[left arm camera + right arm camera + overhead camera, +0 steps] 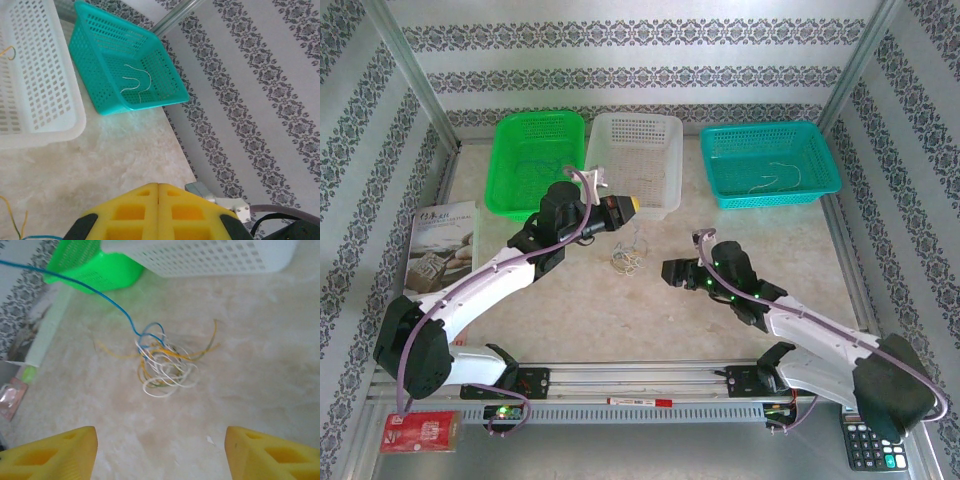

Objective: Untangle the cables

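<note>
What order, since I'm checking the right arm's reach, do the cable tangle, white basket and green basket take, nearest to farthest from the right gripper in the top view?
From the right gripper:
1. cable tangle, on the table just to its left.
2. white basket, beyond it at the back.
3. green basket, back left.

Plastic mesh basket (775,197), matt stone-look table (650,320), smooth cables (162,365)

1. Top external: high above and behind the arm bases, looking down over the whole table (620,320).
2. Left wrist: raised, facing the far right corner. It shares the teal basket (95,75) with the overhead view.
3. Right wrist: low and close to the tabletop, facing the cables (162,365) and the green basket (95,270) — both are also in the overhead view.
</note>
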Controlling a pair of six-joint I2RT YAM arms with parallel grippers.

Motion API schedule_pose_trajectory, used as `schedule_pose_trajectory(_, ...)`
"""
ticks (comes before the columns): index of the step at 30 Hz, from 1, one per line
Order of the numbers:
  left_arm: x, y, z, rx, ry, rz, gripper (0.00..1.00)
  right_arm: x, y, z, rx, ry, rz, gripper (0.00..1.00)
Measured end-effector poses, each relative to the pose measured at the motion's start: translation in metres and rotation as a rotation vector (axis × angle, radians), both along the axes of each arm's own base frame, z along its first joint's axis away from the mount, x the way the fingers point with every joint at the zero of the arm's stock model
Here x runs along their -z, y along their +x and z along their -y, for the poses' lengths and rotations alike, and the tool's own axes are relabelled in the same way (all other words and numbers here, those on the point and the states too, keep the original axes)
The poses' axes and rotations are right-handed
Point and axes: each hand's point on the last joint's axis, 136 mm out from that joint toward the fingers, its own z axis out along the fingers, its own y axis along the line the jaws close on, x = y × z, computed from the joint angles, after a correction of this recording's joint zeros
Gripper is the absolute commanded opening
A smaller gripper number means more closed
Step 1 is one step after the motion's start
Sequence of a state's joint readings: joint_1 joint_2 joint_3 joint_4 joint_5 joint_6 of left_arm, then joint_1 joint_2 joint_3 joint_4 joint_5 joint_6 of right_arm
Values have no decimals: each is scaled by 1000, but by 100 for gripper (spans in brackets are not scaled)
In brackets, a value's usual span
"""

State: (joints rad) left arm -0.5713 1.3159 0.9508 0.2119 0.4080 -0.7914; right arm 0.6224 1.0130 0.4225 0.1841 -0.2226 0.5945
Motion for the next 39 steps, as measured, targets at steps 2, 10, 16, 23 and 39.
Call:
schedule_pose_trajectory(2,-6,-1,3,9,-7,8,0,-12,1,-5,-13,8,29,70)
schedule_pose_trajectory(10,-33,-7,14,40,-35,46,0,-34,22,-39,-44,-8,130,71)
schedule_pose_trajectory(16,-63,-17,26,73,-73,81,0,-11,53,-52,31,-61,157,60)
schedule_pose_trajectory(23,-121,-26,16,44,-125,149,0,43,71,-39,164,-119,113,35)
schedule_pose_trajectory(39,-270,-19,-60,-163,-73,476,0,93,43,1,286,-158,23,56)
